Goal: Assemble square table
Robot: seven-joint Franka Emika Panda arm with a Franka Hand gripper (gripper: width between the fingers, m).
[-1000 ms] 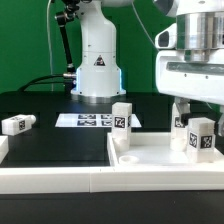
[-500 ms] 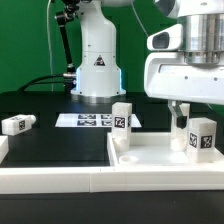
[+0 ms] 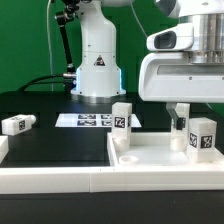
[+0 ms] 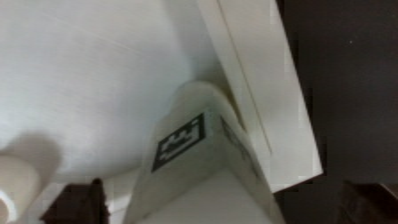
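White leg upright on square table, just beside gripper; gripper's grip state unclear.

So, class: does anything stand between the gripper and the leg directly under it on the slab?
Nothing visible does. The gripper hangs over the slab, just above the leg at the exterior view's right. The wrist view shows that leg close below.

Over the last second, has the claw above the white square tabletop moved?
Yes. In the exterior view the claw has turned in place, judged against the upright white tagged block leg on the white square tabletop.
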